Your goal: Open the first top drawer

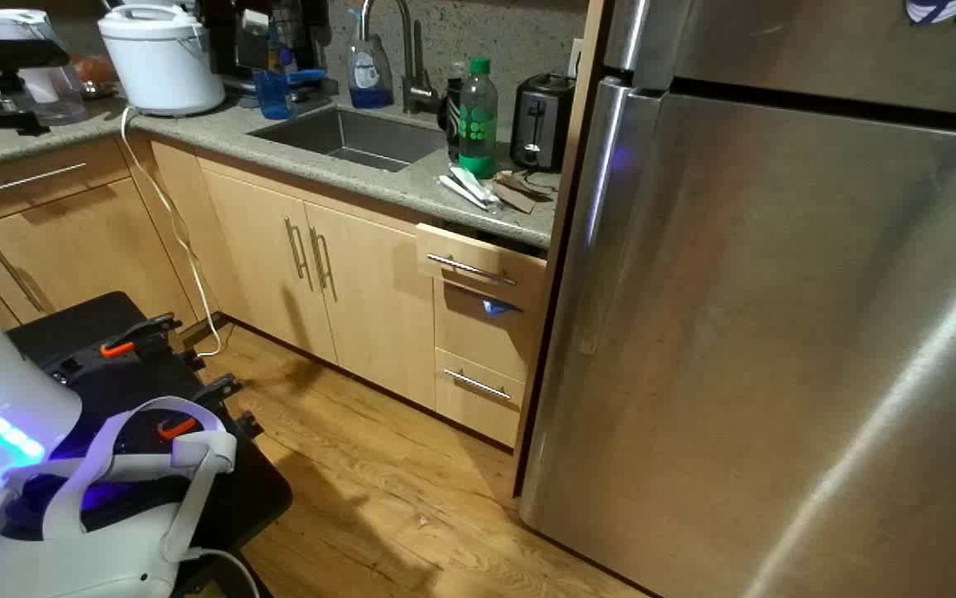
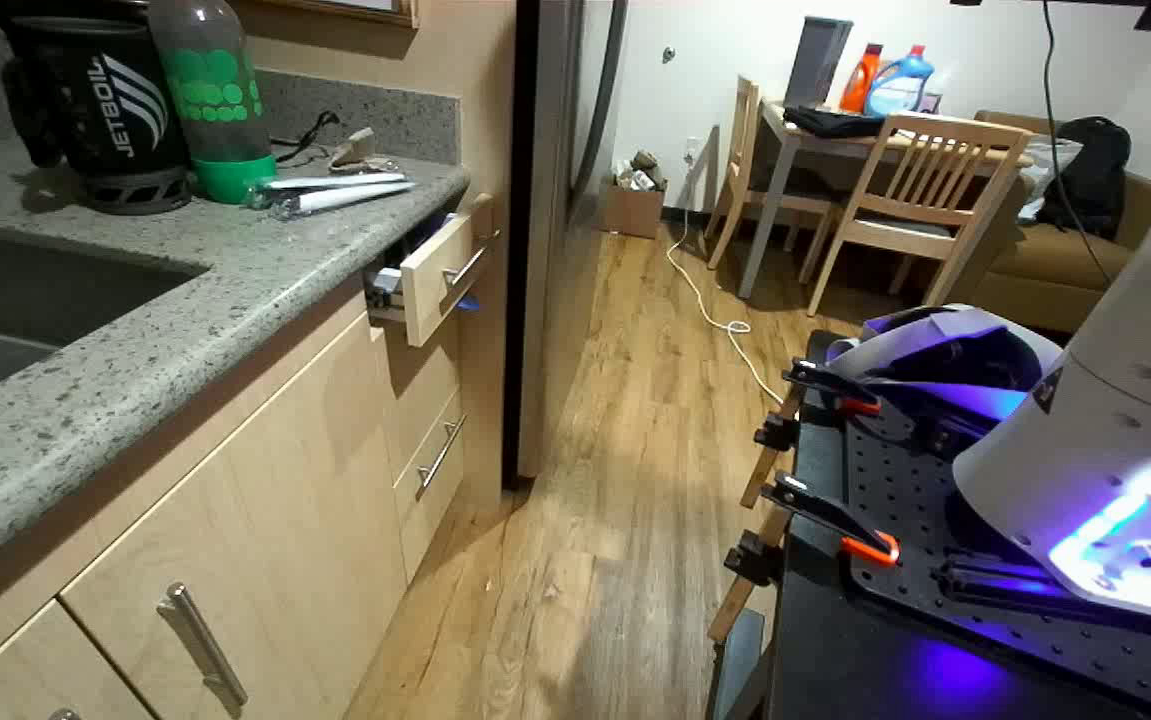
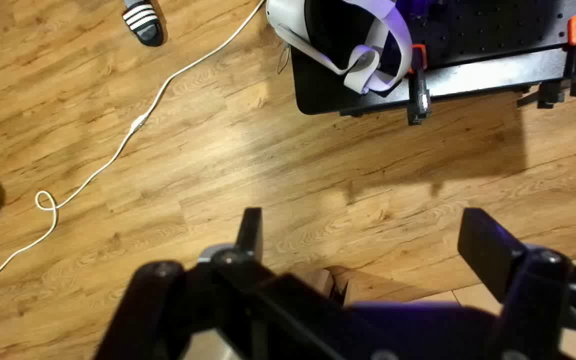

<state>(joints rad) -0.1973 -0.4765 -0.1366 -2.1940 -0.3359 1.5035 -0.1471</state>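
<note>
The first top drawer [image 1: 478, 264] stands partly pulled out below the counter beside the fridge, its short silver bar handle [image 1: 471, 269] facing outward. In an exterior view the same drawer [image 2: 432, 290] shows its front and side, with some white and dark items inside. Only the first exterior view shows my gripper. In the wrist view my gripper [image 3: 361, 227] is open, its two dark fingers wide apart with only floor between them. Light-wood edges [image 3: 327, 281] peek out behind its body there; whether they belong to the drawer I cannot tell.
The fridge [image 1: 743, 332] stands close beside the drawer. Below it are a front with blue tape [image 1: 496, 307] and a lower drawer [image 1: 478, 394]. A green-capped bottle [image 1: 478, 116] is on the counter. The robot's black table [image 3: 363, 102] holds a white headset [image 3: 378, 45] and clamps.
</note>
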